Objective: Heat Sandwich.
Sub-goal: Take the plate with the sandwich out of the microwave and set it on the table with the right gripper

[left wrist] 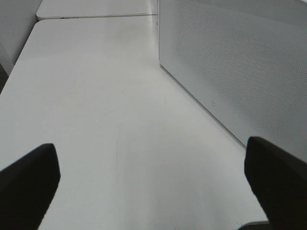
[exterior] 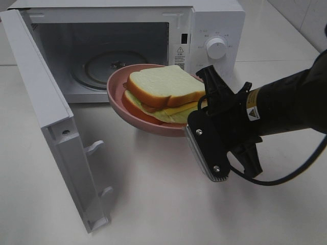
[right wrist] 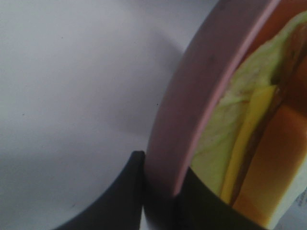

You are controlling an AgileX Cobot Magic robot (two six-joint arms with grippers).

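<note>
Exterior high view
sandwich (exterior: 164,87): two thick square white slices with tan-orange crust, yellow and reddish filling, pale green leaf poking out at the near edge; lies on the pink plate (exterior: 118,97), held in the air just in front of the microwave (exterior: 214,20) opening.
pink plate: round, smooth, shallow rim, tilted slightly; far edge near the cavity mouth.
right gripper (exterior: 200,104): black, jaws pinched onto the plate's near rim.
microwave: white, glossy, round knob (exterior: 216,47); glass turntable (exterior: 104,64) inside.
door (exterior: 51,127): swung wide open to the left, edge toward the camera.
table (exterior: 153,204): pale, matte, bare in front.

Left wrist view
left gripper (left wrist: 153,172): two dark fingers spread wide apart, nothing between them.
table (left wrist: 96,96): smooth white surface below.
perforated white panel (left wrist: 240,62): stands close alongside.

Right wrist view
right gripper (right wrist: 160,191): dark fingers closed on the plate rim (right wrist: 192,86), one on each side.
sandwich (right wrist: 259,143): inside the rim; leaf, yellow slice and orange layer visible edge-on.
</note>
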